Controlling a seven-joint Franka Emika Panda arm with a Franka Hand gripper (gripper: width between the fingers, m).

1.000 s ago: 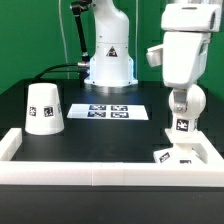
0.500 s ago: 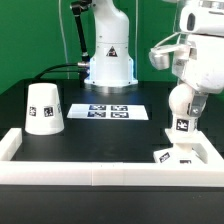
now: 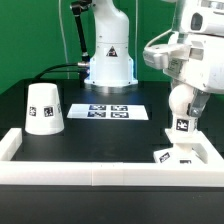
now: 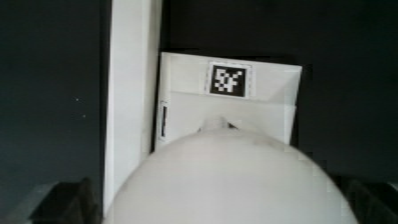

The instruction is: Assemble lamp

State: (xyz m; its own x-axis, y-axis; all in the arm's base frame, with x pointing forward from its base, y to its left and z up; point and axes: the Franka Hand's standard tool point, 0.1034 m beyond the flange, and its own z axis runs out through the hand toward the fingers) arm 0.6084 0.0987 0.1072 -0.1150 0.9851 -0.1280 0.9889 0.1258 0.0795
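Observation:
The ball-topped bulb [image 3: 184, 112] stands upright on the flat base [image 3: 178, 155] in the frame's corner at the exterior view's right. My gripper [image 3: 187, 95] hangs straight over the bulb, its jaws open on either side of the ball top. In the wrist view the ball [image 4: 222, 180] fills the frame between my dark fingers [image 4: 68, 200], and beyond it lies the base [image 4: 231, 95] with its tag. The tapered shade [image 3: 43, 108] stands mouth down on the table at the exterior view's left, far from the gripper.
The long white border frame [image 3: 90, 172] runs along the front and up both sides; one of its bars [image 4: 128, 90] lies beside the base. The marker board [image 3: 110, 112] lies mid-table. The arm's pedestal [image 3: 108, 68] stands at the back.
My wrist has turned about the vertical over the bulb. The bulb's tag faces the same way as before; bulb, base and shade have not moved.

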